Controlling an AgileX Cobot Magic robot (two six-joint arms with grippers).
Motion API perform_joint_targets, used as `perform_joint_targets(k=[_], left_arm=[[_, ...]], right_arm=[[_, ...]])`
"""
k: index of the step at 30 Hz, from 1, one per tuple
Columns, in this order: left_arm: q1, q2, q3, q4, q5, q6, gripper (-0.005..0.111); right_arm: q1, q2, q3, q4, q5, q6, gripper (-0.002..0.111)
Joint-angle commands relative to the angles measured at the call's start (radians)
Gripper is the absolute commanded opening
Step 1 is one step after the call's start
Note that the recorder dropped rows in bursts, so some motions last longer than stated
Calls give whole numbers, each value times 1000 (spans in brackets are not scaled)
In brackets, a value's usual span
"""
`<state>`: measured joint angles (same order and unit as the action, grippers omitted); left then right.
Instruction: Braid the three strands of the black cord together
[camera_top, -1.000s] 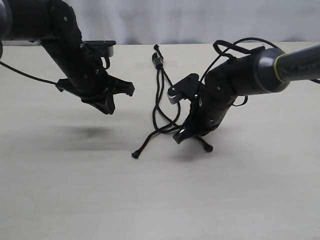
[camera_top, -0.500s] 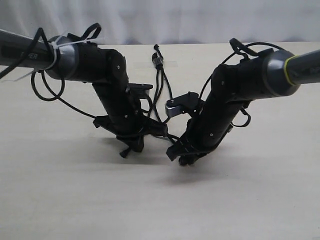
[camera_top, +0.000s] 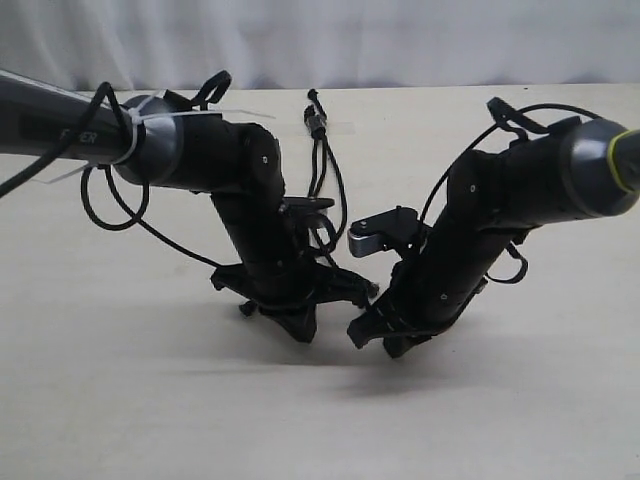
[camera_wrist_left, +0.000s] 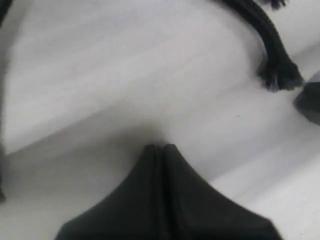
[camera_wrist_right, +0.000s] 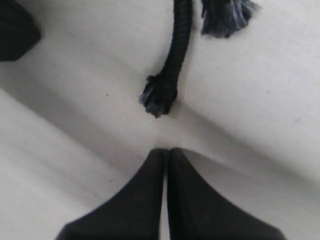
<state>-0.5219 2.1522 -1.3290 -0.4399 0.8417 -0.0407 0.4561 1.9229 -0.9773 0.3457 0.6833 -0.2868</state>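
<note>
Left gripper (camera_wrist_left: 161, 146) and right gripper (camera_wrist_right: 166, 149) are both sitting clenched on nothing, low over the table (camera_top: 120, 400). Black cord (camera_top: 318, 127) is lying bound-end at the far side, its three strands (camera_top: 327, 152) trailing down between the arms. It's looking light and limp, so I'm favouring a pinch just behind a knobby strand tip (camera_wrist_right: 159, 95).

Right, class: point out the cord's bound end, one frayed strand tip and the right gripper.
Bound end (camera_top: 318, 124): exterior view, its thick wrapped part.
Strand tip (camera_wrist_right: 159, 96): right wrist view, the frayed end.
Right gripper (camera_wrist_right: 167, 150): right wrist view, between the shut fingertips.
</note>
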Motion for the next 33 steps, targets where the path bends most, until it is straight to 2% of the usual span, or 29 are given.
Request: perform_joint_targets(k=[1,5,8,10,11,12,13,14,15,16,18,20,23,25,30,31,33], left_arm=[[-7,-6,24,25,15,-6,0],[13,-108,24,104,4,-23,0],[48,-183,24,180,-13,-72,0],[79,-215,24,223,-26,-95,0],[107,-228,24,242,-23,-95,0],[121,-229,24,242,-17,-95,0],[140,-225,24,242,-7,-95,5],[143,-223,24,242,-7,-95,8],[145,-221,24,242,-11,-90,18],[139,-214,24,231,-21,-88,27],[132,-194,26,191,-44,-59,38],[120,-157,26,148,-77,-25,46],[114,-111,26,101,-104,24,51],[114,-86,26,78,-109,41,52],[114,-56,26,80,-109,41,50],[114,-49,26,80,-109,41,46],[114,-35,26,85,-112,41,28]], right_arm=[[-1,4,19,7,-2,-12,4],[-2,-55,17,7,-13,-12,4],[-2,-112,12,7,-99,10,5],[-2,-140,12,1,-154,1,13],[-2,-145,3,-2,-187,-15,23],[-2,-139,-10,-13,-187,-15,29],[-2,-113,-43,-24,-183,-12,36],[-2,-99,-57,-24,-183,-12,37],[-2,-57,-93,-41,-183,-12,37],[-2,-22,-118,-64,-183,-5,37],[-2,18,-141,-64,-183,-5,37],[-2,49,-160,-71,-188,-7,37],[-2,71,-162,-71,-204,-28,37],[-2,93,-162,-71,-192,-44,32],[-2,107,-162,-69,-185,-68,4],[-2,105,-162,-69,-185,-68,4],[-2,98,-162,-69,-176,-68,4]])
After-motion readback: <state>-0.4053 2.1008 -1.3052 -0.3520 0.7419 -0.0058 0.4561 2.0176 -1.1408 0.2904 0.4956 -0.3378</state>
